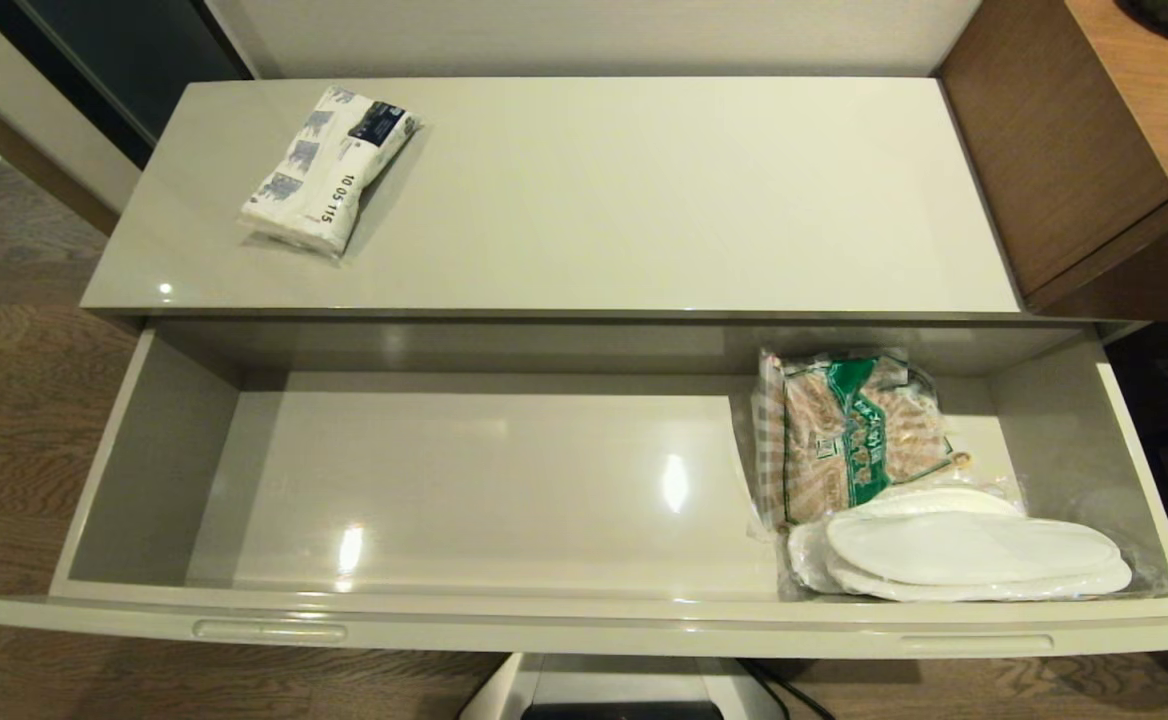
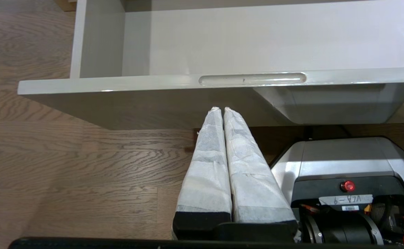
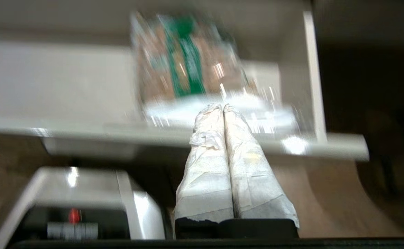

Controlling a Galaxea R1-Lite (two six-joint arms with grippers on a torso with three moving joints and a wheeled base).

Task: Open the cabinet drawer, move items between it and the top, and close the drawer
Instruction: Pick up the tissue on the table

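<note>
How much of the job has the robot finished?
Done: the drawer is pulled wide open. The tissue pack lies on the cabinet top. The slippers lie in the drawer beside a snack bag.

In hand: nothing. The left gripper and right gripper are shut and empty, in front of the drawer.

Left: swapping tissues and slippers, it seems, then closing the drawer.
</note>
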